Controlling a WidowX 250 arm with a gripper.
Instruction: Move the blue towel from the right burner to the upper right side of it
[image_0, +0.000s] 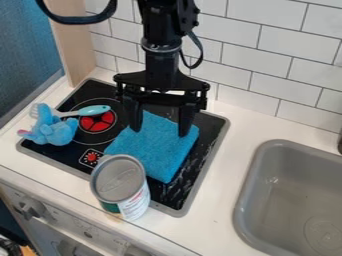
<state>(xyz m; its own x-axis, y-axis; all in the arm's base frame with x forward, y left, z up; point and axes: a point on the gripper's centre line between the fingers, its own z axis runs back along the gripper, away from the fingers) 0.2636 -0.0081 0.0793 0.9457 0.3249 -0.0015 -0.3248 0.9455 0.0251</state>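
Note:
The gripper (159, 131) hangs over the upper part of the blue towel (155, 150), its two fingers spread wide apart with blue cloth visible between and below them. Folded into a thick square, the towel lies on the right side of the black stove top (208, 131) and covers the right burner. Whether the fingertips touch the cloth, I cannot tell.
A can (120, 184) stands against the towel's lower left side. A blue plush toy (52, 131) and a light-blue brush (92, 110) lie at the left burner. The grey sink (267, 150) is at the right, the tiled wall (267, 50) behind.

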